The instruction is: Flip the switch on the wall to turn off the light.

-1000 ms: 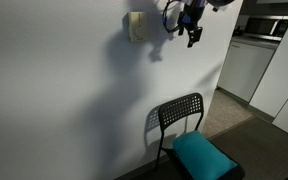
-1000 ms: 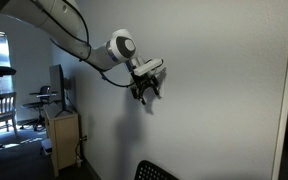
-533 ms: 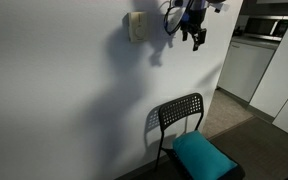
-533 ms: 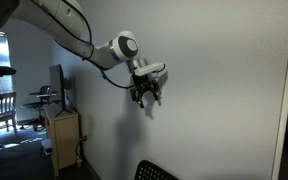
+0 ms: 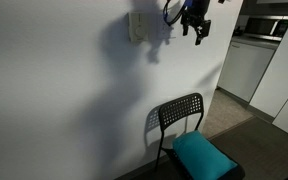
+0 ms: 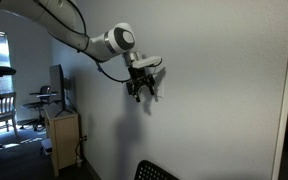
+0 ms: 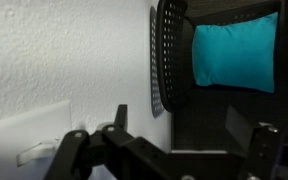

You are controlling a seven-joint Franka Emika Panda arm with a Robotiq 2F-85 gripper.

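Gripper (image 5: 196,30): fingers spread wide, up near wall (image 5: 64,100).
Switch (image 7: 32,132): white plate, 9 o'clock of gripper, wrist view.
Chair (image 5: 181,113): 6 o'clock of gripper, w/ blue cushion (image 5: 200,156).

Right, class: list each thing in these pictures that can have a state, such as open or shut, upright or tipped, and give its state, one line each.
Gripper: open, fingers apart, holding nothing.
Switch: mounted on the wall; rocker position unclear.
Chair: upright, by the wall.
Teal cushion: lying on the chair's seat.
Beige box: mounted on the wall; dial setting unreadable.
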